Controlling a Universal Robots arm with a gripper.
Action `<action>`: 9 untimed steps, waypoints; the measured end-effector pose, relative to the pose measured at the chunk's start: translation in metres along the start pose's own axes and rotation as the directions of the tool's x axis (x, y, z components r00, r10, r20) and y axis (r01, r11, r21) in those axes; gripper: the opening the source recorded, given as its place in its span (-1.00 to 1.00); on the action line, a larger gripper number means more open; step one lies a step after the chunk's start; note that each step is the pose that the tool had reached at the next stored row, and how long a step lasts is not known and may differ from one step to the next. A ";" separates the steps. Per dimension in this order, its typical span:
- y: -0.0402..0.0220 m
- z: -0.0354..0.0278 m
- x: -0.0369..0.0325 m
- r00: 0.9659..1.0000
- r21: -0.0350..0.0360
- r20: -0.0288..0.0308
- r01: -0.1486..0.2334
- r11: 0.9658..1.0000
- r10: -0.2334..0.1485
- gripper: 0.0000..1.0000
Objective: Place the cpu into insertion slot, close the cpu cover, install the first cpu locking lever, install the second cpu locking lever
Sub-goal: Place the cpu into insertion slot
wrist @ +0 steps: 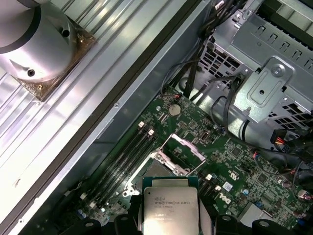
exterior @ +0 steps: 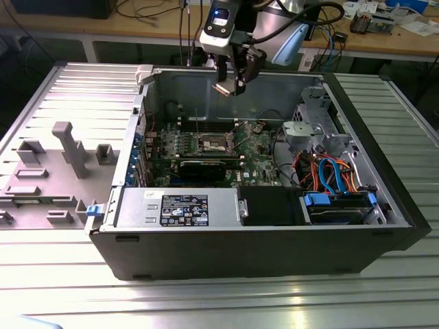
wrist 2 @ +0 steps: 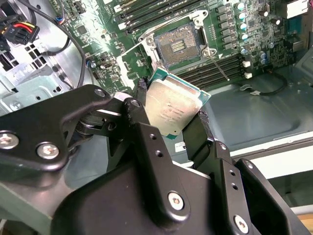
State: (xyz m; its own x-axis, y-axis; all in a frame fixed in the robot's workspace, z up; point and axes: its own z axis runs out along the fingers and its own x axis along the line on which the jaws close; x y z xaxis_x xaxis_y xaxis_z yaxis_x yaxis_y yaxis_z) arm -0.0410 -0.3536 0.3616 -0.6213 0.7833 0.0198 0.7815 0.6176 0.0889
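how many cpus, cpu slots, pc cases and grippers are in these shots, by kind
cpu: 1
slot: 1
case: 1
gripper: 1
total: 4

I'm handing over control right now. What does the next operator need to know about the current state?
The gripper is shut on the cpu, holding it in the air above the motherboard inside the open computer case.
The insertion slot is empty, with its dark centre exposed.
The cpu cover is raised open.
Done: the cpu is in the grip.
Not yet done: cpu seated, cover closed, either locking lever installed.
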 end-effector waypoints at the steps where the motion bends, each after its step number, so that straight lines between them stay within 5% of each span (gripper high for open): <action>1: 0.0000 0.0000 0.0000 1.000 0.000 0.001 -0.012 1.000 0.012 0.08; 9: 0.0000 0.0000 0.0000 0.999 -0.001 0.004 -0.044 0.999 0.044 0.08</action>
State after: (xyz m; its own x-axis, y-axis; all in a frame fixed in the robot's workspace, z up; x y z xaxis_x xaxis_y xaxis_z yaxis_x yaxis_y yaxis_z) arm -0.0410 -0.3536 0.3616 -0.5865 0.8097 0.0198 0.8077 0.5829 0.0888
